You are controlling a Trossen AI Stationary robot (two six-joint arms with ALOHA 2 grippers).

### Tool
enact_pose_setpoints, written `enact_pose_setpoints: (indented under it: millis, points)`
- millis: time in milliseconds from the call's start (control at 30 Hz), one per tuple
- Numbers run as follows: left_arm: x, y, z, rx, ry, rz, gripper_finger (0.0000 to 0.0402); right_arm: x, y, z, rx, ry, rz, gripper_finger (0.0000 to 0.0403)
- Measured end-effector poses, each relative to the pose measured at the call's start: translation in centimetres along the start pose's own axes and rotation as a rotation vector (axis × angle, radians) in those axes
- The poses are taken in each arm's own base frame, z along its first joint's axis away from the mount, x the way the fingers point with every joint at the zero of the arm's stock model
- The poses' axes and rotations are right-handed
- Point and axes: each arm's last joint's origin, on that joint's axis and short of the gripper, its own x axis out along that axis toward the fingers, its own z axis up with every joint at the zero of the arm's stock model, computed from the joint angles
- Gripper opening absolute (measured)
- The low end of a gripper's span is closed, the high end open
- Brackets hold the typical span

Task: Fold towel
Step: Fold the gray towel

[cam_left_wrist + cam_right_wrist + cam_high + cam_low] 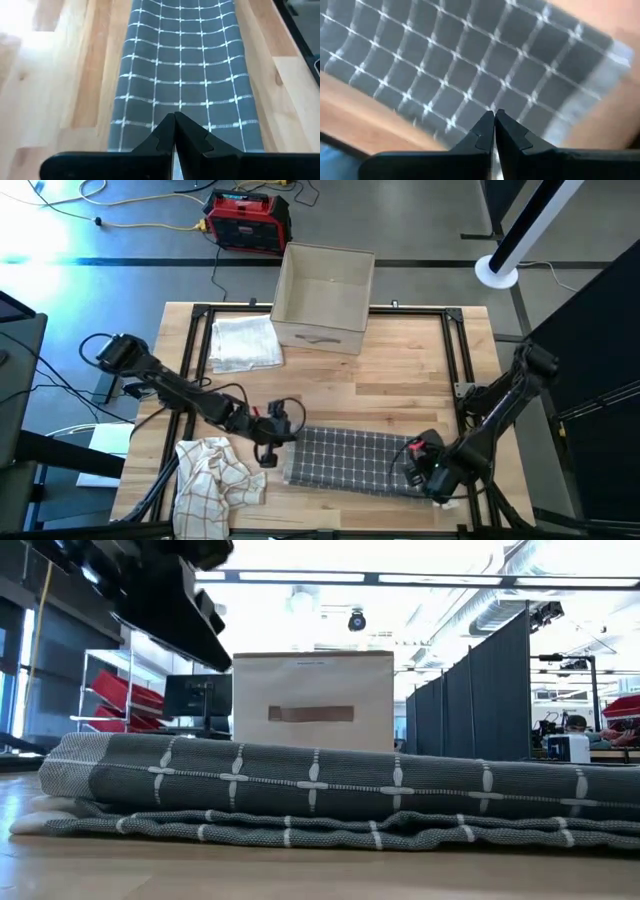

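High view: the grey checked towel (355, 461) is seen lying flat on the worktop (400, 370), already folded into a long strip. The left end effector (277, 427) is placed just at the strip's one short end, the right end effector (422, 460) at the other, so the towel lies between the two. A crumpled cream plaid cloth (215, 478) is seen beside the left end effector, on the side away from the towel; a folded white cloth (243, 341) and a beige box (322, 297) lie well beyond it.

Low view: stacked layers of the towel (320, 790) are shown, soft and sagging at the edges. It is judged light, limp and non-slippery, with no stiffness to hold shape once lifted.

Left wrist view: the left end effector (174, 131) is closed, fingertips pressed together, nothing visibly pinched; the towel (182, 70) runs straight ahead of it.

Right wrist view: the right end effector (494, 129) is likewise closed and empty, held above the towel (470, 70).

Hold is best taken at the corners of a short end, all layers pinched together, so the stack is not peeled apart.
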Motion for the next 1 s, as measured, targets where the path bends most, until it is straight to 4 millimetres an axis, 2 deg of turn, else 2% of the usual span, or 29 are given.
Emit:
enact_pose_setpoints:
  millis: [100,200,367,433,533,667,867,933,1000]
  points:
    - [-0.8,-1.2,-0.4,0.039,-0.001,0.006,0.0000,-0.8,-0.7,0.3,0.052,0.019,-0.035,0.0002]
    - [-0.7,-2.7,-1.3,0.070,0.022,-0.014,0.0000,-0.4,-1.1,0.3,0.097,0.026,-0.053,0.0024]
    - [0.2,-4.2,-2.9,0.111,0.062,0.016,0.0000,1.1,-2.1,-0.2,0.192,0.052,-0.133,0.0106]
    - [0.9,-4.2,-3.8,0.124,0.091,0.050,0.0000,1.8,-2.6,-0.2,0.205,0.059,-0.194,0.0145]
    - [2.1,-3.9,-5.3,0.119,0.138,0.075,0.0000,2.8,-2.9,-0.3,0.204,0.051,-0.177,0.0199]
    - [3.5,-3.8,-7.0,0.107,0.162,0.071,0.0000,4.3,-3.7,0.1,0.211,0.047,-0.178,0.0244]
    - [4.5,-4.0,-7.7,0.074,0.145,0.052,0.0000,7.0,-4.8,0.6,0.237,0.102,-0.165,0.0248]
    - [4.6,-4.1,-7.6,0.062,0.131,0.049,0.0000,7.6,-4.9,0.8,0.241,0.118,-0.152,0.0232]
    - [4.7,-4.1,-7.5,0.058,0.123,0.046,0.0000,7.9,-5.0,0.9,0.243,0.119,-0.150,0.0197]
